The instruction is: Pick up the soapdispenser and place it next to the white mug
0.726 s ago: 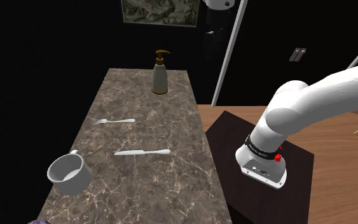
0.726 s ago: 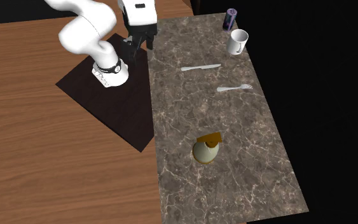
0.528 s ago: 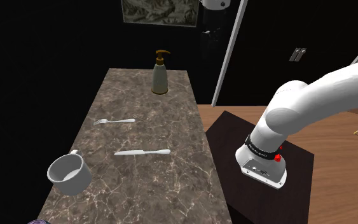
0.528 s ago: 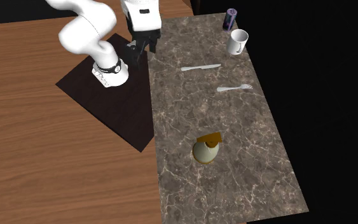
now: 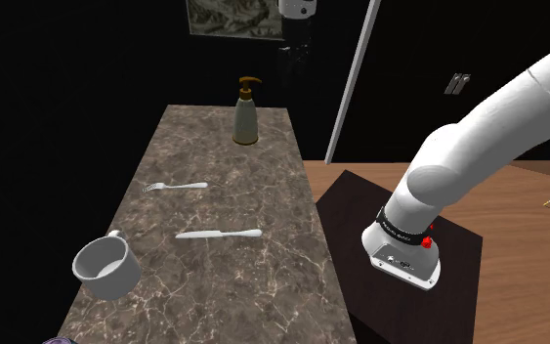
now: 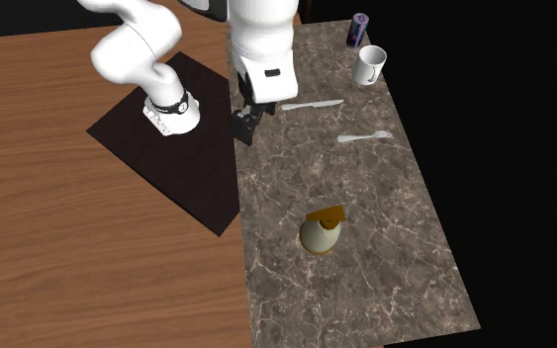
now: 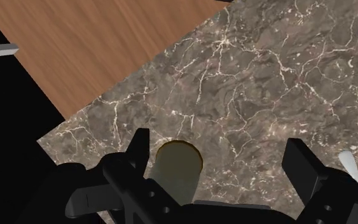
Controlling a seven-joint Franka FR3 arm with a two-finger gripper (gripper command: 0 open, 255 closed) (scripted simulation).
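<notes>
The soap dispenser (image 5: 246,115), an olive-grey bottle with a brown pump, stands upright and alone at the far end of the dark marbled tabletop (image 5: 253,283) in the shoulder view. In the second exterior view it (image 6: 323,230) sits in the lower half of the tabletop (image 6: 385,267), touched by nothing. The white mug (image 5: 104,267) is well apart from it at the opposite end, upright with its mouth up. A purple can (image 6: 359,31) stands just beside the mug (image 6: 370,65). Between the dispenser and the mug lie a pale fork (image 5: 175,186) and a pale knife (image 5: 219,235), both flat and crosswise. The fork (image 6: 365,136) is nearer the dispenser and the knife (image 6: 312,104) nearer the mug. The tool (image 6: 246,127) hangs over the tabletop edge on the stand's side, at the dispenser's end and high above the dispenser. In the wrist view the tool (image 7: 219,159) is released: its fingers (image 7: 139,149) stand wide apart and clasp nothing. The dispenser (image 7: 179,167) shows from above, close by one finger but far below it on the tabletop (image 7: 266,83). The white arm rises from its base on the dark stand (image 6: 128,129), which rests on a wooden floor (image 6: 68,247). A black area lies beyond the tabletop's other long edge.
</notes>
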